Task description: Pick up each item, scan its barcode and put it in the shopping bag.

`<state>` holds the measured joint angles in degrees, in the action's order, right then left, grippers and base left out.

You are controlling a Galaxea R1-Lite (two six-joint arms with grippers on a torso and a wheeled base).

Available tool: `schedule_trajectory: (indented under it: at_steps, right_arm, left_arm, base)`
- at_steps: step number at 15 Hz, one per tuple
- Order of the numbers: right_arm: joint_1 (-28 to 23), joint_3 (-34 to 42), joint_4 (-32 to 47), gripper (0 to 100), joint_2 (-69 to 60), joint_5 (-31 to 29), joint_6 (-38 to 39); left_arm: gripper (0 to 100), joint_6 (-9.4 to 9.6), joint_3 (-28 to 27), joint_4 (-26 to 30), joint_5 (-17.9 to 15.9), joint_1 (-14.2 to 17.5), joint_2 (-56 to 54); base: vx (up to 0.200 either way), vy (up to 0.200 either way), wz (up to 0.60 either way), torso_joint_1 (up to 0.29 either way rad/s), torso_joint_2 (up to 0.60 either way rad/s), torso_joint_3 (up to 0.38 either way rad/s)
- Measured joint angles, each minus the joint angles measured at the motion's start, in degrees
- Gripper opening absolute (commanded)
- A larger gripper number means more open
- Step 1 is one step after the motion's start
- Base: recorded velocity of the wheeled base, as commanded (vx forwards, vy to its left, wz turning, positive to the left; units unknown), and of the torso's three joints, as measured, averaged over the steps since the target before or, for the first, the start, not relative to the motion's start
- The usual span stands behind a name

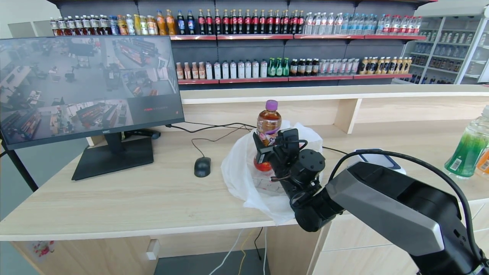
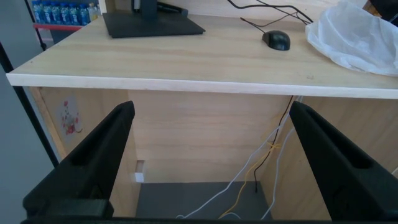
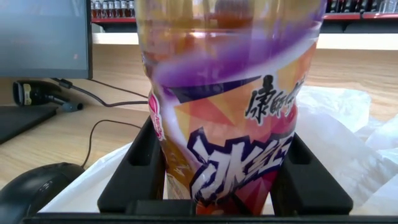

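Observation:
A tea bottle [image 1: 268, 126] with a purple cap and a purple-orange label [image 3: 236, 130] stands upright over the open white shopping bag [image 1: 244, 175] at the counter's middle. My right gripper [image 1: 267, 147] is shut on the bottle's lower half, its black fingers [image 3: 140, 165] pressed on both sides of the label. The bottle's base hangs inside the bag's mouth. My left gripper [image 2: 208, 162] is open below the counter's front edge, far from the bag [image 2: 357, 34], with nothing between its fingers.
A monitor [image 1: 86, 88] on a stand and a black mouse [image 1: 202, 166] sit left of the bag on the wooden counter [image 1: 133, 198]. A green bottle [image 1: 468, 147] stands at the right edge. A scanner device [image 1: 376, 158] lies behind my right arm. Cables hang under the counter.

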<state>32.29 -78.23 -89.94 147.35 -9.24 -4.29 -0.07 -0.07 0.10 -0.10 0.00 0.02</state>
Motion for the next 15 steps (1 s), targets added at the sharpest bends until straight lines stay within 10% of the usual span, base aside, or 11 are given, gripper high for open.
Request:
schedule_trajectory:
  at_steps: [5, 6, 15]
  right_arm:
    - [-0.05, 0.01, 0.0, 0, 0.26, 0.0, -0.02]
    - [-0.05, 0.0, 0.0, 100, 0.3, 0.0, -0.05]
    - [-0.11, -0.3, -0.05, 100, -0.02, -0.09, 0.0]
  left_arm:
    - [100, 0.0, -0.02, 0.0, 0.0, 0.0, 0.0]
    - [100, 0.0, 0.0, 0.0, 0.0, 0.0, 0.0]
    - [100, 0.0, 0.0, 0.0, 0.0, 0.0, 0.0]
  base:
    - [0.0, 0.0, 0.0, 0.0, 0.0, 0.0]
    - [0.0, 0.0, 0.0, 0.0, 0.0, 0.0]
    - [0.0, 0.0, 0.0, 0.0, 0.0, 0.0]
